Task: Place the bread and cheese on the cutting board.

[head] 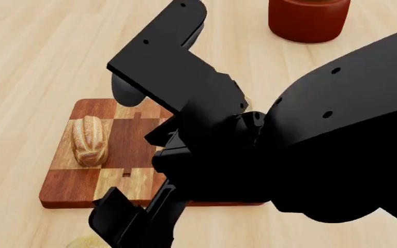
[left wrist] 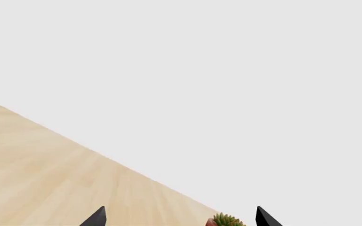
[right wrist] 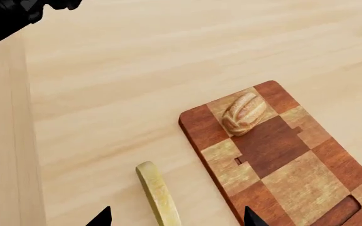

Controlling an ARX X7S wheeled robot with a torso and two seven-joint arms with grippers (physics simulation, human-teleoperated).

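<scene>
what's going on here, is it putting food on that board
Partway, yes. The bread already lies on the checkered cutting board. The cheese is still on the table, standing on edge just beside the board. The right gripper hangs open over the cheese, holding nothing. The left gripper is open too, near a small potted plant.

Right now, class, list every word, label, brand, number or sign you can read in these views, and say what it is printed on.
None: no readable text anywhere. The cutting board, the bread, the cheese, the red pot and the arms are all unmarked.
</scene>
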